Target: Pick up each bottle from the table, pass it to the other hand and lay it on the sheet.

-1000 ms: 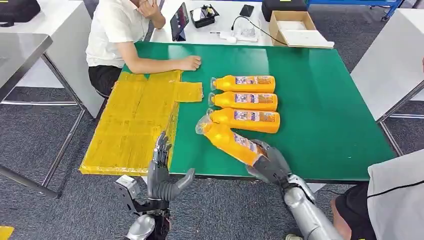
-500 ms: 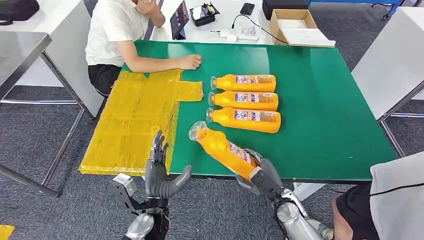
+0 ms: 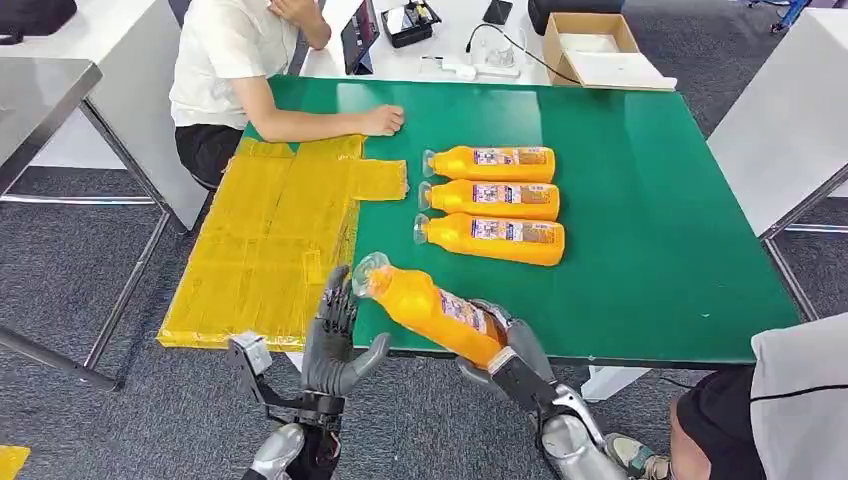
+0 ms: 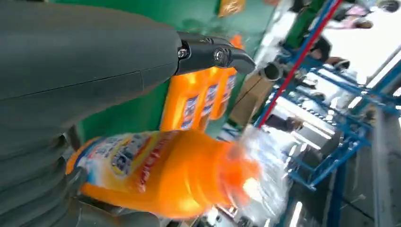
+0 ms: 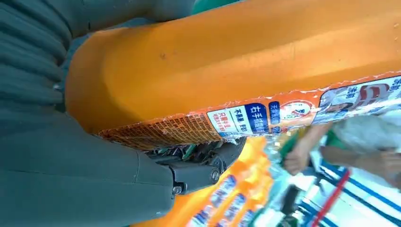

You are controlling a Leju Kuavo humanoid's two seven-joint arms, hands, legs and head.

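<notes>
Since a second ago, the orange plastic bottle [image 3: 430, 310] has been swung leftward off the green tabletop [image 3: 650, 250], base gripped by the right hand [image 3: 505, 350]. Yellow sheet [image 3: 270, 250] lies far left; the left hand [image 3: 335, 345] is held open, fingers spread, right by the cap. Probably best closed around the neck before the base is released. Open room is left over the near edge, well apart from three more bottles [image 3: 490, 198].

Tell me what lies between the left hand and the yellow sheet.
Nothing. In the head view the left hand, open, stands at the near right edge of the yellow sheet, fingers overlapping it; the held bottle's neck is on its other side.
</notes>
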